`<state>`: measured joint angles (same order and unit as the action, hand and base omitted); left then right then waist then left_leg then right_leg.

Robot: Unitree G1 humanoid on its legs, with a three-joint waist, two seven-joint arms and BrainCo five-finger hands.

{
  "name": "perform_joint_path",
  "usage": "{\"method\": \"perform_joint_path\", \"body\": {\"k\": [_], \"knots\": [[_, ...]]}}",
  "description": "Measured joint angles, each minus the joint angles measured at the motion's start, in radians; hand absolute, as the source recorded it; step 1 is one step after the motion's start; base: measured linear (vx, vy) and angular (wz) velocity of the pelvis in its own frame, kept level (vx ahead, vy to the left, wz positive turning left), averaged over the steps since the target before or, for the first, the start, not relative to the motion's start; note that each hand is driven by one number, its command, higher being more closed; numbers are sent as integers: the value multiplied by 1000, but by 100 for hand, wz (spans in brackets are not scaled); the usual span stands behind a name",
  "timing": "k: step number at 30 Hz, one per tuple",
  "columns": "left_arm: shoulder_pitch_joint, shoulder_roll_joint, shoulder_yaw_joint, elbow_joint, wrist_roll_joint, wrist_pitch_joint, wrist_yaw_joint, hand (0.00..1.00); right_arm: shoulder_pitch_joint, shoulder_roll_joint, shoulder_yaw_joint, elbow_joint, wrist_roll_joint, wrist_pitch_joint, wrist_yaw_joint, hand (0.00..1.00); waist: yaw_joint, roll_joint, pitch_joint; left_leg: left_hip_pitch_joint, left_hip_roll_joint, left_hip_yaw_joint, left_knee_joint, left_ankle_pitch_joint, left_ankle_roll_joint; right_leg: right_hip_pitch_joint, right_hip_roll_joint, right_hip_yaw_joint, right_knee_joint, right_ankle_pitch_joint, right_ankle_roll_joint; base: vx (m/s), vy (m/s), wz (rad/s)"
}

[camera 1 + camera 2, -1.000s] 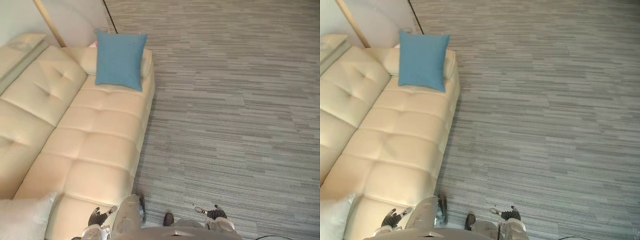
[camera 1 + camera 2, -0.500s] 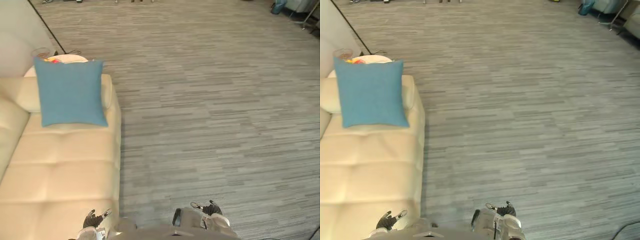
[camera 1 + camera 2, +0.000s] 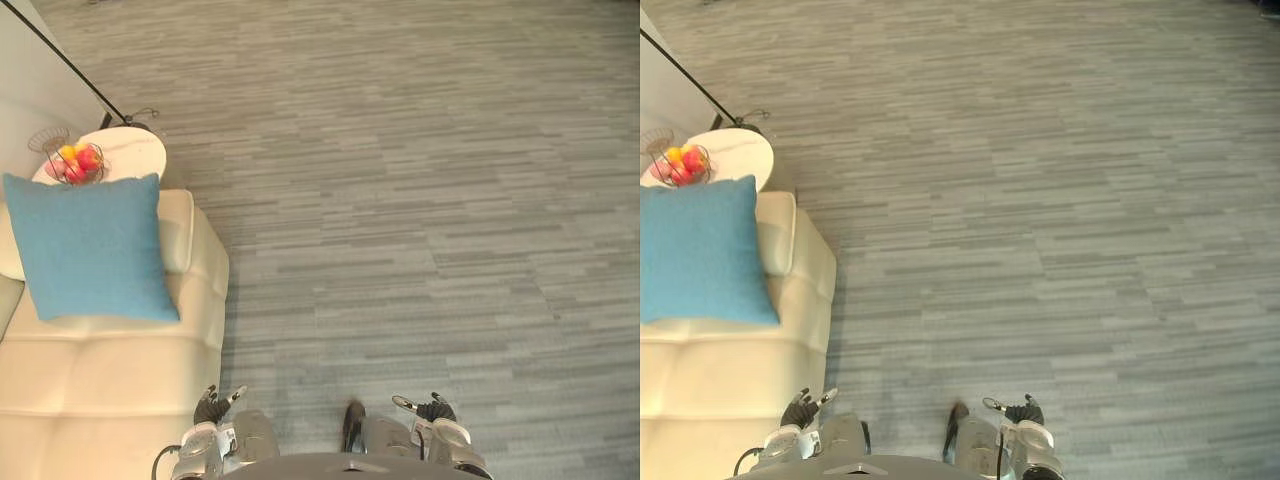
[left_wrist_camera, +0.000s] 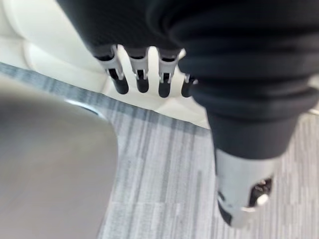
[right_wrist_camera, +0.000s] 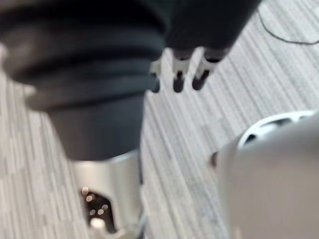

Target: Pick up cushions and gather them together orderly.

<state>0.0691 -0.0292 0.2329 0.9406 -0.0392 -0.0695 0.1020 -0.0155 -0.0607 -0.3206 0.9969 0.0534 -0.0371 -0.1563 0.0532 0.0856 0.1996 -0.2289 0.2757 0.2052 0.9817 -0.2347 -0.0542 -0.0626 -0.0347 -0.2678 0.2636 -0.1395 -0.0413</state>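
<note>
From the head I saw the blue cushion propped against the sofa arm, and a wire basket of fruit on the table behind. Wrist views showed left hand and right hand loose-fingered, empty.

Probably a lounge: cream sofa, round side table with fruit basket, grey carpet.

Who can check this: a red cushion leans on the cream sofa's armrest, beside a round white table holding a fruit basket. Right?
Wrong colour: the cushion is blue, as the left eye view shows. It does lean on the cream sofa's armrest, beside the round white table holding a fruit basket.
</note>
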Motion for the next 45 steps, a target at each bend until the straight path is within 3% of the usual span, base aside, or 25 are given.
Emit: {"method": "perform_joint_path", "body": {"k": [2,4,5,6,7,8,10,12,14,15,18,22,23,25,26,27,29,31,32,33,35,38,41,44,45], "knots": [[-1,-1,-2,-8,1,-3,0,0,-2,5,-7,-1,0,0,0,0,3,-2,0,-39,-38,71,-225,-14,7,57,-21,-24,-59,0,26,384,47,15],[-2,0,-20,-6,1,-3,0,0,2,3,-7,-1,0,0,-1,0,0,1,-2,-41,-80,140,-500,48,12,108,-38,-57,-104,-4,60,354,98,46],[1,-1,-42,-2,0,-3,0,0,17,-10,-7,0,0,0,-2,0,3,19,-12,-45,-98,197,-668,218,56,137,-30,-84,-117,-22,94,409,145,65],[-8,11,-45,5,-2,-3,-1,0,18,-7,-9,3,0,4,-5,0,5,-6,-25,-33,-132,207,-681,218,90,144,-57,-96,-113,-36,113,414,151,62],[-6,19,-47,5,-2,-4,-1,0,20,-2,-7,3,0,3,-5,0,6,-22,-31,-24,-157,203,-709,217,97,149,-74,-105,-112,-37,115,412,138,62],[-10,38,-49,8,-2,-3,-2,0,18,10,-6,2,0,1,-5,0,3,-64,-36,-10,-207,186,-742,205,112,153,-112,-124,-86,-52,139,389,131,62],[-18,42,-55,25,-3,-2,-2,0,14,11,-4,5,0,1,-5,0,2,-70,-35,14,-235,154,-735,168,121,126,-155,-125,65,-58,150,362,145,66],[-21,58,-98,36,1,5,-1,0,26,17,5,3,0,1,-1,0,-15,-75,-34,79,-260,83,-709,111,127,-19,-244,-57,529,15,221,397,135,92],[-20,72,-119,44,2,10,-1,0,33,16,8,-10,0,-4,2,0,-27,-79,-34,118,-267,24,-695,90,134,-112,-243,9,731,-20,193,328,35,104],[-17,71,-116,41,1,11,1,0,35,12,19,-12,0,-4,1,0,-21,-71,-28,150,-272,-3,-710,89,134,-153,-230,27,746,-51,178,290,-7,107],[-15,63,-114,40,1,11,2,0,41,22,32,-37,-1,-5,3,0,-17,-77,-29,217,-283,-97,-771,82,121,-204,-184,52,497,-93,166,276,-106,94],[-16,60,-102,44,1,9,2,0,45,24,32,-32,-1,-3,3,0,-21,-90,-37,210,-297,-243,-792,52,91,-203,-119,210,4,10,177,185,-251,112],[-17,63,-86,57,1,8,4,0,51,25,20,-27,-1,-3,3,0,-23,-101,-42,209,-306,-312,-783,33,63,-192,-129,222,-19,73,169,241,-402,160],[-11,50,-61,57,-2,7,10,0,55,24,2,-21,-2,-2,3,0,-22,-96,-53,211,-279,-355,-764,9,35,-172,-121,157,29,93,145,297,-428,161],[-5,24,-38,52,-7,6,18,0,53,13,-6,-19,-2,-3,1,0,-14,-59,-57,161,-204,-287,-650,13,2,-135,-115,42,47,52,112,289,-320,134],[-5,22,-38,50,-7,5,16,0,53,13,-6,-20,-1,-3,1,0,-15,-54,-57,141,-193,-257,-613,17,-4,-123,-114,22,48,45,105,348,-354,158],[-5,15,-37,39,-17,1,16,0,55,14,-5,-23,-1,-3,2,0,-4,-41,-52,84,-117,-56,-485,24,-25,-24,-114,-96,23,20,80,265,-264,121],[-5,15,-39,32,-17,1,16,0,56,12,-5,-31,0,-3,2,0,4,-42,-52,80,-100,11,-481,23,-23,12,-115,-133,4,17,76,135,-115,70],[-5,14,-39,31,-16,-2,15,0,53,12,-5,-37,0,-4,2,0,6,-42,-52,73,-99,42,-503,29,-19,25,-117,-151,-5,17,76,167,-87,63],[-7,14,-40,34,-16,-3,15,0,45,11,-5,-39,0,-7,3,0,7,-39,-53,61,-102,96,-578,99,-7,30,-119,-181,-10,12,84,192,-45,73],[-16,22,-45,39,-14,-3,15,0,41,13,-5,-38,0,-3,3,0,4,-43,-57,65,-123,131,-647,111,5,31,-130,-215,-22,13,94,153,27,71],[-24,43,-60,39,-8,-3,15,0,43,46,-5,-35,0,-2,3,0,15,-76,-49,80,-172,150,-767,175,18,64,-135,-262,-127,63,116,105,61,67],[-21,47,-58,45,-9,-3,15,0,42,55,2,-27,-3,-2,5,0,32,-85,-46,148,-199,149,-806,180,26,133,-135,-258,-166,75,121,46,49,8],[-13,47,-41,62,-11,-6,10,0,43,54,4,-22,-16,-4,5,0,25,-95,-54,181,-216,129,-838,162,46,123,-164,-252,-65,49,137,-17,57,7],[-16,46,-38,66,-14,-4,1,0,47,55,8,-13,-21,-3,5,0,22,-98,-54,186,-217,111,-841,136,58,90,-192,-240,42,26,149,-76,59,31]]}}
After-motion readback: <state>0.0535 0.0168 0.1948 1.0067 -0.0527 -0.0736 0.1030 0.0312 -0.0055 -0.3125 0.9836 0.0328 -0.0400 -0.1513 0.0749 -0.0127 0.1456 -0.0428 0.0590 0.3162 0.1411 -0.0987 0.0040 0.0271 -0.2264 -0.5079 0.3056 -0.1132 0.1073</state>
